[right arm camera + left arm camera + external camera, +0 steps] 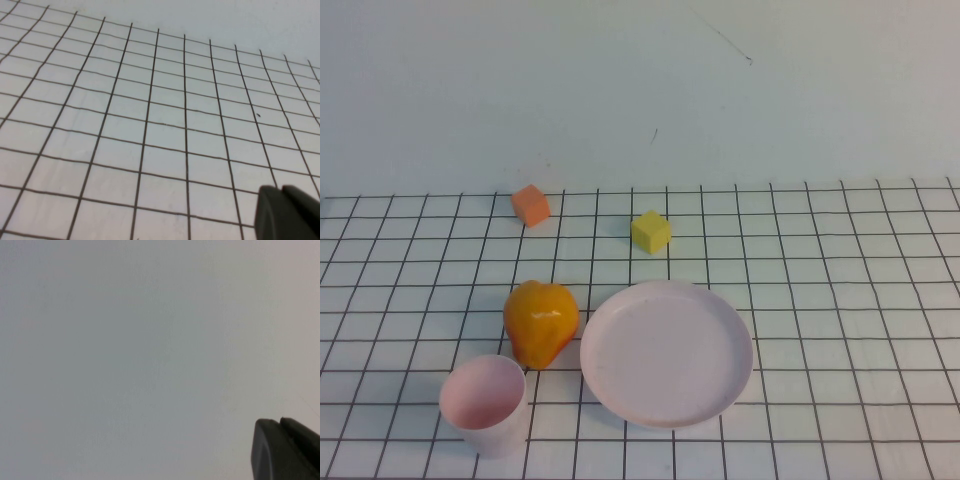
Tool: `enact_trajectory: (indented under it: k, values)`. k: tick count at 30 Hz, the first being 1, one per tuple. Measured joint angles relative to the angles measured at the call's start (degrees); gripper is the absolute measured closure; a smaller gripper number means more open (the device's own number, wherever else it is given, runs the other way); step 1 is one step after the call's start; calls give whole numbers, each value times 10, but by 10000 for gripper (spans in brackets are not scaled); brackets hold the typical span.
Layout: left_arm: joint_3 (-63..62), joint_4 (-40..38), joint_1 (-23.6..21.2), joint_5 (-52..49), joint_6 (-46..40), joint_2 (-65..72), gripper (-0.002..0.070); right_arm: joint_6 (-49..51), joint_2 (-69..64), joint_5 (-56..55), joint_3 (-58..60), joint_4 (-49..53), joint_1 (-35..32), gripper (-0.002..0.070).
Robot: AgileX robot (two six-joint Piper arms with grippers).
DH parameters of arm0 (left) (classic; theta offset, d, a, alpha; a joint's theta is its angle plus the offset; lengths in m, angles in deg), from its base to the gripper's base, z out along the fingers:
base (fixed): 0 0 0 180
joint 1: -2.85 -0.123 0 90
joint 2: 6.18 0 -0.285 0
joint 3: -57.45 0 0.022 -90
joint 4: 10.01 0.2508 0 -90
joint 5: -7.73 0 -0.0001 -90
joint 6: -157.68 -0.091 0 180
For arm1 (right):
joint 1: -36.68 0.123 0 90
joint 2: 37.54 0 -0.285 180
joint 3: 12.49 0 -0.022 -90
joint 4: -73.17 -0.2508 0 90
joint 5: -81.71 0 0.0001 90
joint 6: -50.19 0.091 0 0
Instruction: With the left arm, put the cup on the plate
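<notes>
you are at the very start: nothing is lifted, and neither arm shows in the high view. the left gripper [285,450] appears only as a dark corner in its own wrist view, facing a blank pale wall, so you cannot tell whether it is spread or clenched, and it holds nothing you can see. the right gripper [287,212] is likewise just a dark corner over bare grid squares, its state unreadable; it looks parked.

the cup [485,405] stands upright, mouth up, well away from your left hand and outside that hand's view, so you cannot place it by the hand yet. it sits just beside the orange pear-shaped fruit [541,322], with the plate [666,352] on the fruit's other side, bare and waiting.

your next move, as i judge it, is to tip the left wrist down until the cup comes into sight, then approach on the side away from the fruit.

the surface is a white sheet [840,300] ruled with black grid lines, meeting a plain pale wall [620,80]. an orange cube [531,205] and a yellow cube [651,231] lie farther back.
</notes>
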Motion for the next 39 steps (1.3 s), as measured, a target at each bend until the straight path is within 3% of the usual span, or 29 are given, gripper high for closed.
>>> enact_trajectory:
  k: [12, 25, 30, 39]
  values:
    - [0, 0, 0, -7, 2, 0, 677, 0, 0, 0, 0, 0, 5, 678]
    - [0, 0, 0, -104, 5, 0, 677, 0, 0, 0, 0, 0, 5, 678]
    - [0, 0, 0, -105, 36, 0, 677, 0, 0, 0, 0, 0, 5, 678]
    - [0, 27, 0, -100, 188, 0, 677, 0, 0, 0, 0, 0, 5, 678]
